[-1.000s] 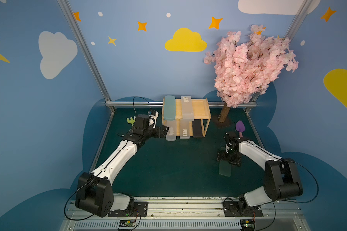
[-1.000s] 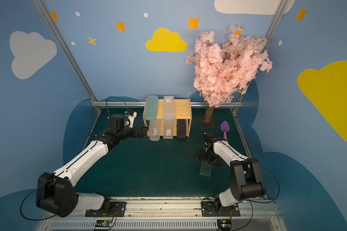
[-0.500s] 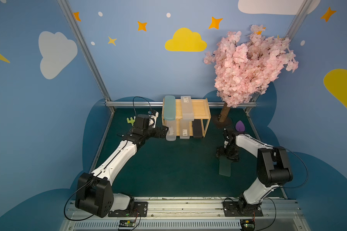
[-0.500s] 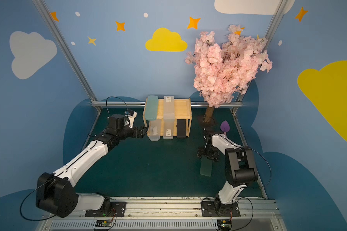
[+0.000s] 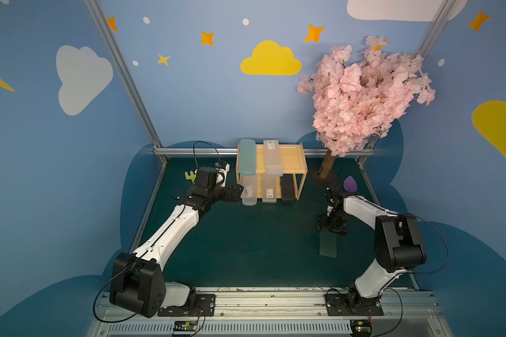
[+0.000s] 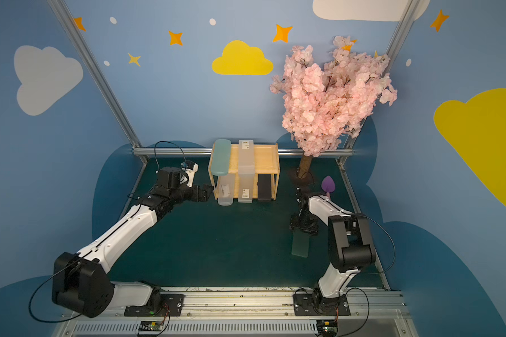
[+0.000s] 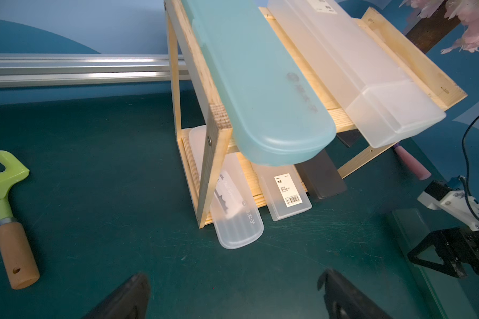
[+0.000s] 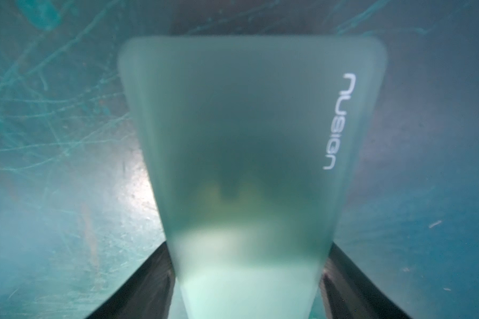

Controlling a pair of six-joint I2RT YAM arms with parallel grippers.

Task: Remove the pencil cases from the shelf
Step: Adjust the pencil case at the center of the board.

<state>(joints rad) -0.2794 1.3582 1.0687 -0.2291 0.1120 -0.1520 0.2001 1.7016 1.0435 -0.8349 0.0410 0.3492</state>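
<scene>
Right pincer (image 5: 331,232) partly hides dark green case (image 5: 327,248).

Robotics test booth dressed as a playroom: blue walls (image 5: 205,96) painted with clouds (image 5: 270,59) and orange stars (image 5: 207,38) enclose a dark green mat (image 5: 246,248), framed by aluminium posts (image 5: 123,76). Two robot arms (image 5: 173,233) are bolted to a metal rail (image 5: 260,302) at the near edge; an artificial blossom tree (image 5: 362,96) stands far right.
</scene>
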